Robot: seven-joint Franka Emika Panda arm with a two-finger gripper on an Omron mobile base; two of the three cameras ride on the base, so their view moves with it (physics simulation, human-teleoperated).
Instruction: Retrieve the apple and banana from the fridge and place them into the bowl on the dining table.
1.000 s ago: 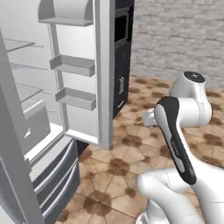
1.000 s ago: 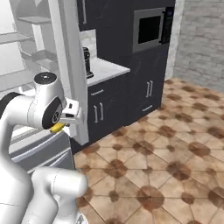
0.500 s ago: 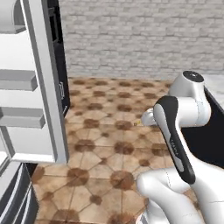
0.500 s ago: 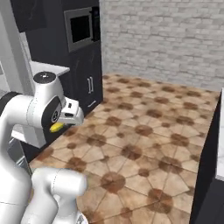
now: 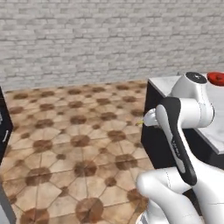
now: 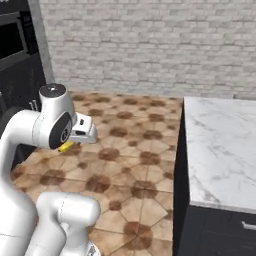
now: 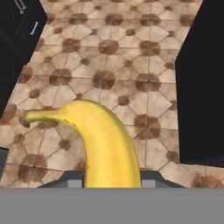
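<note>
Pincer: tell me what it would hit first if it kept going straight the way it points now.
Likely the tiled floor. The pincer, shut on the banana, looks down along the fruit at open tiles, with dark cabinet fronts off to the sides. Depth is unclear, so treat this as a guess.

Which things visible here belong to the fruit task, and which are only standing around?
Belong to the task:
- banana, held in the shut pincer
- dining table
- bowl on the table

Only around:
- brick wall
- tiled floor
- dark cabinets
</note>
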